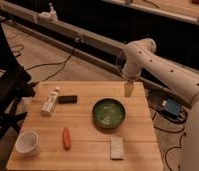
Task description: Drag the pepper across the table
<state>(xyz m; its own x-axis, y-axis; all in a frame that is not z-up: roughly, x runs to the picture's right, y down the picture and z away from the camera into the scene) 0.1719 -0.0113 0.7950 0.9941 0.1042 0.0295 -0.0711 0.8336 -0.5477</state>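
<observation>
The pepper is small, slim and orange-red, lying lengthwise on the light wood table in its front left part, between the white cup and the green bowl. My gripper hangs from the white arm over the table's far right edge, just behind the green bowl. It is well away from the pepper, up and to the right of it, and nothing shows in it.
A white bottle lies at the far left with a small black object beside it. A white cup stands at the front left corner. A pale flat packet lies front right. Cables and a blue box are on the floor.
</observation>
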